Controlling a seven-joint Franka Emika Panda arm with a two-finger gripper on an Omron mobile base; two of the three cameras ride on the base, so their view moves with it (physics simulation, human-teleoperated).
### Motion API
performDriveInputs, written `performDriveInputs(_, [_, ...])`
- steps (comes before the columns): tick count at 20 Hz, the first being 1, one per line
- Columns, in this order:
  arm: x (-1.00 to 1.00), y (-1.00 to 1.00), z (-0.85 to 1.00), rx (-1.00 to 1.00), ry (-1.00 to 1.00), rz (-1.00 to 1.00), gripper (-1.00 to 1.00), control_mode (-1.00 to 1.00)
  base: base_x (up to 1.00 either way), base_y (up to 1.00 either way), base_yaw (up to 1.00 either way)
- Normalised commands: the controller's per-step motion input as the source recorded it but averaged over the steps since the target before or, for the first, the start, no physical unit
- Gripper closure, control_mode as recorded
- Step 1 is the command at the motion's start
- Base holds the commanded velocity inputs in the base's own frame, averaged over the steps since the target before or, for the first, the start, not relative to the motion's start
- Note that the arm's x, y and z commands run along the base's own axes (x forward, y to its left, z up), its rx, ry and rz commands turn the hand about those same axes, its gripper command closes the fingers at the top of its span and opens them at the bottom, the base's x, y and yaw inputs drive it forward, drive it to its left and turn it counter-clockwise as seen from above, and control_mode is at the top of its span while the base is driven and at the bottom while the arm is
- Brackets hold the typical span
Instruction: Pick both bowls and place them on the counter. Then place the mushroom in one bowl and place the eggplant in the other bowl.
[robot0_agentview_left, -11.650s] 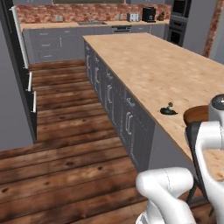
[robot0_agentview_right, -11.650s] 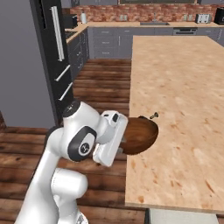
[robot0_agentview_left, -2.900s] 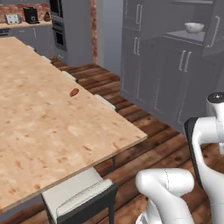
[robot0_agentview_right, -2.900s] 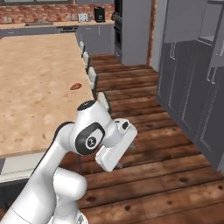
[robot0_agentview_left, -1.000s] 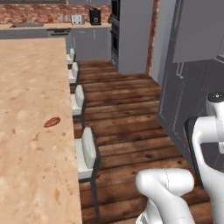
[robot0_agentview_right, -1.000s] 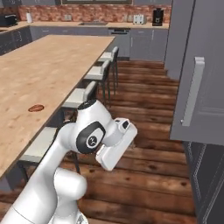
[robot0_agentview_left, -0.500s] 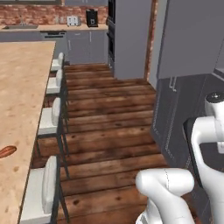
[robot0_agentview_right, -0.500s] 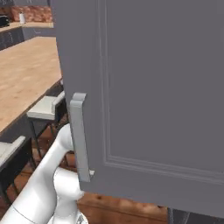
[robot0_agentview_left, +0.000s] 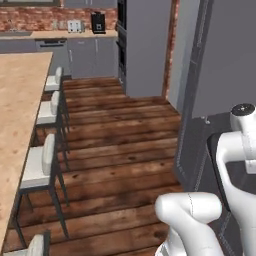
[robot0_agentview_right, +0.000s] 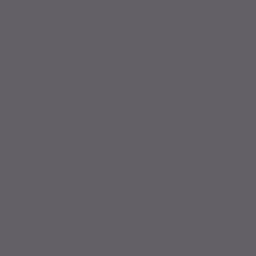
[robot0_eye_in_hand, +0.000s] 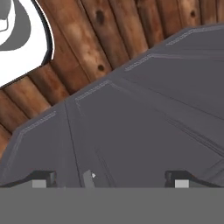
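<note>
1. Left base view: the counter (robot0_agentview_left: 17, 125) is running along the left edge, with stools (robot0_agentview_left: 42, 165) standing at its long side. The arm (robot0_agentview_left: 235, 165) is rising at the lower right, beside tall grey cabinets (robot0_agentview_left: 220, 60). No bowl, mushroom or eggplant is showing here.
2. Right base view: a flat grey surface is covering the frame, probably a cabinet front; no depth is readable.
3. Hand view: the gripper (robot0_eye_in_hand: 109, 178) is pointing at grey cabinet panels above wood floor (robot0_eye_in_hand: 96, 39), fingertips (robot0_eye_in_hand: 43, 178) spread wide, grasping nothing. Judgement: bowls are rigid, the glossy one probably slippery; a pinch across the rim should suit.
</note>
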Motion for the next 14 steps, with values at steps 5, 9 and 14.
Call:
performDriveInputs(5, [0.00, 0.00, 0.00, 0.00, 0.00, 0.00, -1.00, 1.00, 0.01, -0.42, -0.50])
performDriveInputs(9, [0.00, 0.00, 0.00, 0.00, 0.00, 0.00, -1.00, 1.00, 0.00, -0.03, -0.69])
performDriveInputs(14, [0.00, 0.00, 0.00, 0.00, 0.00, 0.00, -1.00, 1.00, 0.00, 0.41, -0.57])
